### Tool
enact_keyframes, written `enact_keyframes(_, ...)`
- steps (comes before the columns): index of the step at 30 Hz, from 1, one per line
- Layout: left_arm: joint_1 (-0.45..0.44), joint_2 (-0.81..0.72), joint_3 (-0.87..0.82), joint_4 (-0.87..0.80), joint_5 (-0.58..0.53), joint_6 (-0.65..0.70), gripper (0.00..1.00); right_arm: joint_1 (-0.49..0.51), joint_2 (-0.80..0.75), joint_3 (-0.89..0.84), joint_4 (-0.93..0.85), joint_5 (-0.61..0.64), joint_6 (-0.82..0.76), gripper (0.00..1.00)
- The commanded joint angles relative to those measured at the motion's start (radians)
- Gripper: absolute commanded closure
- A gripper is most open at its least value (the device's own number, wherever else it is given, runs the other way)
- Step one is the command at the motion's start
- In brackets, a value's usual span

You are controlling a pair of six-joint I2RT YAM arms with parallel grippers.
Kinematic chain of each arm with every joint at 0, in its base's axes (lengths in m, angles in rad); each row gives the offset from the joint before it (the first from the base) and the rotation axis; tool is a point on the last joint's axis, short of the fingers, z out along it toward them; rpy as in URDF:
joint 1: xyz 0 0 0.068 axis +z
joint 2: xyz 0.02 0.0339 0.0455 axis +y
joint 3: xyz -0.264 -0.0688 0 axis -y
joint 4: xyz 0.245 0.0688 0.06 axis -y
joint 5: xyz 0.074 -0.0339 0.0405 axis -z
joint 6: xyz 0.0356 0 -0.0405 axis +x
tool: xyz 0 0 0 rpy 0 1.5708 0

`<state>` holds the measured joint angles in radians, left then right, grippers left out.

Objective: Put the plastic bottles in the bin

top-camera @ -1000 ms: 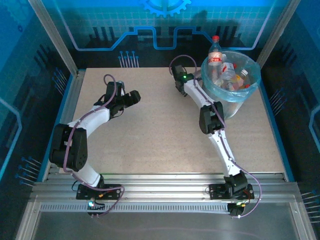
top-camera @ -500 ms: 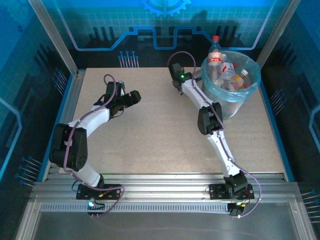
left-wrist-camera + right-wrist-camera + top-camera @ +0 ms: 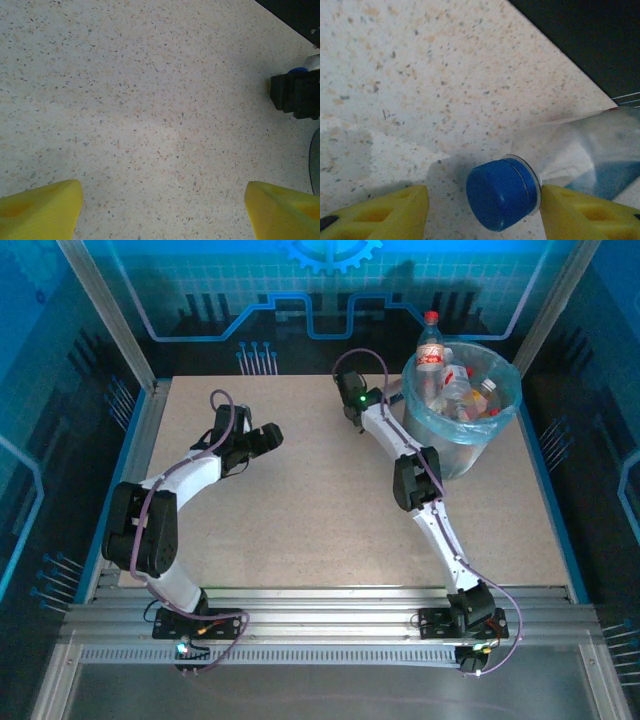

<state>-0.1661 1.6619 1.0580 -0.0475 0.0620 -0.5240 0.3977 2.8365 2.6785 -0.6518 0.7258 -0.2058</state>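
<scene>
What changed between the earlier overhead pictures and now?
The right arm swung its wrist and elbow slightly left, away from the bin. The right gripper straddles a blue-capped bottle on the table. Nothing was visibly grasped or released. The left gripper, bin and the bottles in it stayed put.

White left arm (image 3: 190,475) and right arm (image 3: 437,530), black joints, purple cables (image 3: 214,398), green wrist light (image 3: 361,400), yellow jaws.

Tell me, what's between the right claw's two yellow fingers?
The blue cap of a clear bottle lying on the table, seen in the right wrist view.
</scene>
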Motion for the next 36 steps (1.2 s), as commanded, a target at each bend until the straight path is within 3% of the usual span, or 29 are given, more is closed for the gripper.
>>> enact_keyframes(1,0.01,0.012,0.029,0.008,0.027,-0.001,0.15,-0.002,0.035,0.032,0.036,0.014,-0.043,0.39)
enact_keyframes(16,0.01,0.033,0.027,0.02,0.03,-0.005,0.15,-0.015,0.046,0.018,0.087,0.089,-0.097,0.41)
enact_keyframes(29,0.01,0.041,0.017,0.031,0.038,-0.01,0.14,-0.021,0.057,-0.003,0.224,0.173,-0.249,0.38)
enact_keyframes(36,0.01,0.045,0.019,0.034,0.04,-0.01,0.14,-0.022,0.069,-0.006,0.256,0.181,-0.298,0.41)
